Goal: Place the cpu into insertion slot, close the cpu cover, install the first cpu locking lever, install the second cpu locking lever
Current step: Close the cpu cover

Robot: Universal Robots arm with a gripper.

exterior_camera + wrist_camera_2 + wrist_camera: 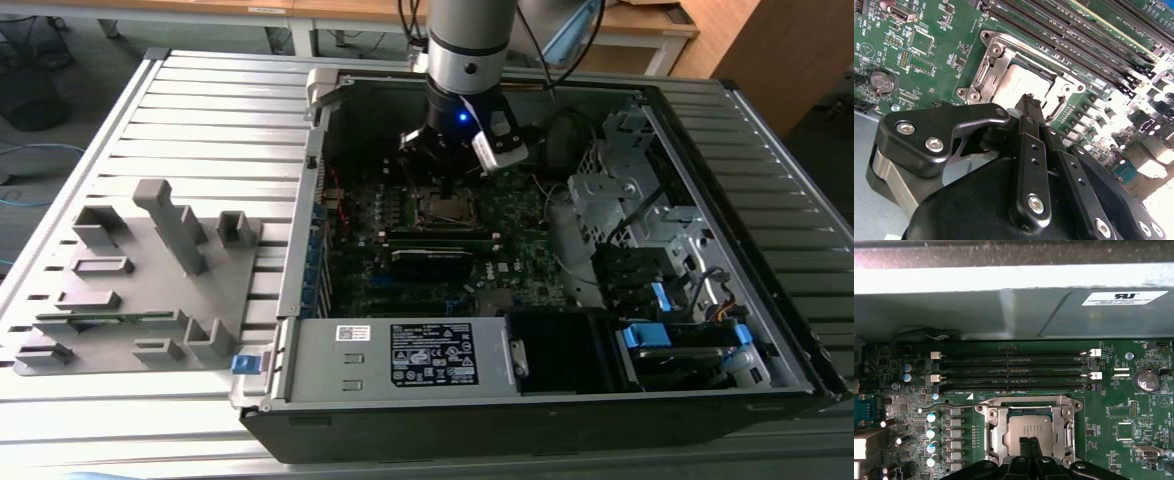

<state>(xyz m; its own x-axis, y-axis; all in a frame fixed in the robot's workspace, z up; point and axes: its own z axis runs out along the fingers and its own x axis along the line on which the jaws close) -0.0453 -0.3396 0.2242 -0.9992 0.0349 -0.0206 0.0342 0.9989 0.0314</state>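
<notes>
The cpu (1033, 429) lies flat in the insertion slot (447, 208), its silver-grey top (1011, 82) showing through the window of the cpu cover (992, 432). The cover's metal frame (990, 62) lies down around the chip. My gripper (1027, 444) hangs just above the chip, its two black fingers pressed together and holding nothing; in the second wrist view the gripper (1029, 100) has its tips over the chip's edge. A thin wire locking lever (949, 404) sticks out sideways from a corner of the socket. Another lever (1060, 102) runs along the cover's edge.
Long black memory slots (1011, 371) run beside the socket, and a row of capacitors (932, 439) stands on its other side. The computer case wall (310, 200) and drive cages (627, 200) hem in the board. A grey fixture block (134, 270) sits at the exterior view's left.
</notes>
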